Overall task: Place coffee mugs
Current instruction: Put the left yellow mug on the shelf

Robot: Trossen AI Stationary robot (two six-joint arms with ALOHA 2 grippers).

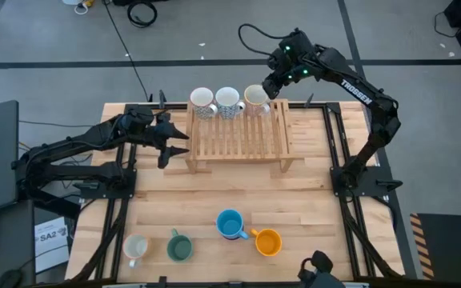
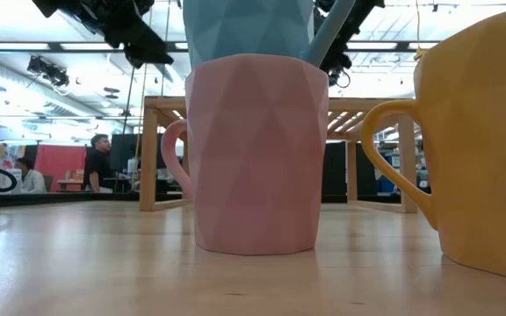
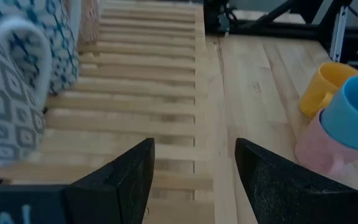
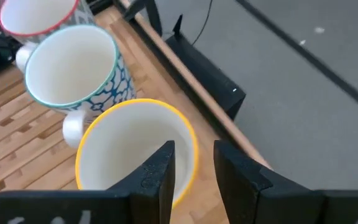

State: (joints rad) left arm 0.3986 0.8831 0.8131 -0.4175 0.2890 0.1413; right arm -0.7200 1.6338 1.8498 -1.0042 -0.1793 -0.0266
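Three white coffee mugs stand in a row along the far edge of a wooden slatted rack: a grey-patterned one, a blue-patterned one and a yellow-rimmed one. My right gripper is open just above the yellow-rimmed mug, one finger over its inside and one outside, with the rim between them and a gap on both sides. My left gripper is moving, open, at the rack's left end. Near the front edge stand a cream mug, a green mug, a blue mug stacked in a pink mug, and an orange mug.
The rack stands on legs above the table, and bare wood lies between it and the front row of mugs. Black frame rails run along both table sides. Cables lie on the floor behind. People sit in the room beyond.
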